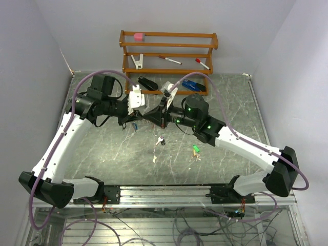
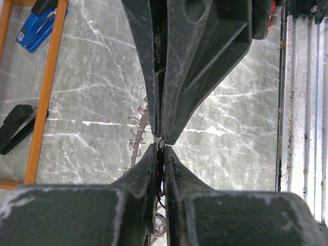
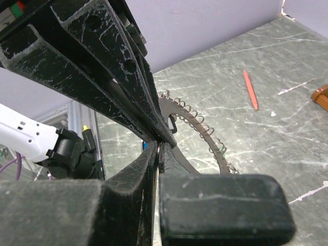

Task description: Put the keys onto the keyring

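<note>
Both grippers meet tip to tip above the middle of the table. My left gripper is shut on the keyring, a thin silver hoop fringed with small wire loops, and a dark strand shows between its pads. In the right wrist view the keyring arcs away behind the fingers. My right gripper is shut right against the left fingertips; whether anything sits between its pads I cannot tell. Loose keys lie on the table: one black-headed, one green, one small and pale.
A wooden rack stands at the back with a pink block, red pens, a white clip, a black stapler and a blue item. A red pen lies on the marble top.
</note>
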### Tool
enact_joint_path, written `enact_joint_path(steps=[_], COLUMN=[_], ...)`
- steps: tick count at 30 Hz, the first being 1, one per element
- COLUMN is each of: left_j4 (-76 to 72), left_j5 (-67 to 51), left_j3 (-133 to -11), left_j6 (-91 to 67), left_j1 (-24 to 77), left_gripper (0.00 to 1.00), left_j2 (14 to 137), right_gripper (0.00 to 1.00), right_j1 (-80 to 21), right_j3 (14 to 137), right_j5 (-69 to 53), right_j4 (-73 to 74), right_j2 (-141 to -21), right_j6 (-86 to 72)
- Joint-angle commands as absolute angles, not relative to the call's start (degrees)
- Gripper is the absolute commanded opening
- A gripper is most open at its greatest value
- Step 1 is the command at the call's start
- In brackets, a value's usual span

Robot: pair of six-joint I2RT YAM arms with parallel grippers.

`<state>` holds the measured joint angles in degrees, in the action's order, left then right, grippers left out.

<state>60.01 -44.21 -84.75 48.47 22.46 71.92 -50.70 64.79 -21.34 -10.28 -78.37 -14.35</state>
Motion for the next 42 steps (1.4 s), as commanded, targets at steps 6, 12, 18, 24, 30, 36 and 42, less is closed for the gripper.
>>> enact_joint_path(steps=[6,12,18,24,30,36,42], left_j4=[55.8,56.1,56.2,56.4,56.6,57.5,59.6], left_j5=[-44.8,-44.6,-44.6,-43.2,-41.7,-40.7,-41.6], left_j3=[-89.0,-90.5,-91.1,-91.2,-90.3,-88.5,-88.4], left_j6=[44.0,44.2,44.4,45.5,47.2,50.2,52.5], left_j1=[23.0,23.0,23.0,23.0,23.0,23.0,23.0], left_gripper=[0.07,0.07,0.07,0.07,0.07,0.07,0.07], left_j2=[72.2,72.9,73.1,73.2,72.6,71.8,71.7], right_gripper=[0.0,0.0,0.0,0.02,0.26,0.33,0.29], right_j1=[-50.8,-50.9,-50.9,-50.9,-50.9,-50.9,-51.0], right_j3=[59.5,57.8,56.9,54.3,53.5,55.0,57.0], right_j5=[-18.5,-17.0,-16.7,-15.1,-14.6,-14.3,-15.9], right_j4=[-14.2,-14.4,-12.6,-11.1,-9.9,-8.6,-8.9], right_j2=[-72.6,-70.8,-69.6,-66.9,-63.8,-63.4,-66.9], right_j6=[-15.4,-15.3,-15.1,-15.9,-15.9,-14.6,-13.2])
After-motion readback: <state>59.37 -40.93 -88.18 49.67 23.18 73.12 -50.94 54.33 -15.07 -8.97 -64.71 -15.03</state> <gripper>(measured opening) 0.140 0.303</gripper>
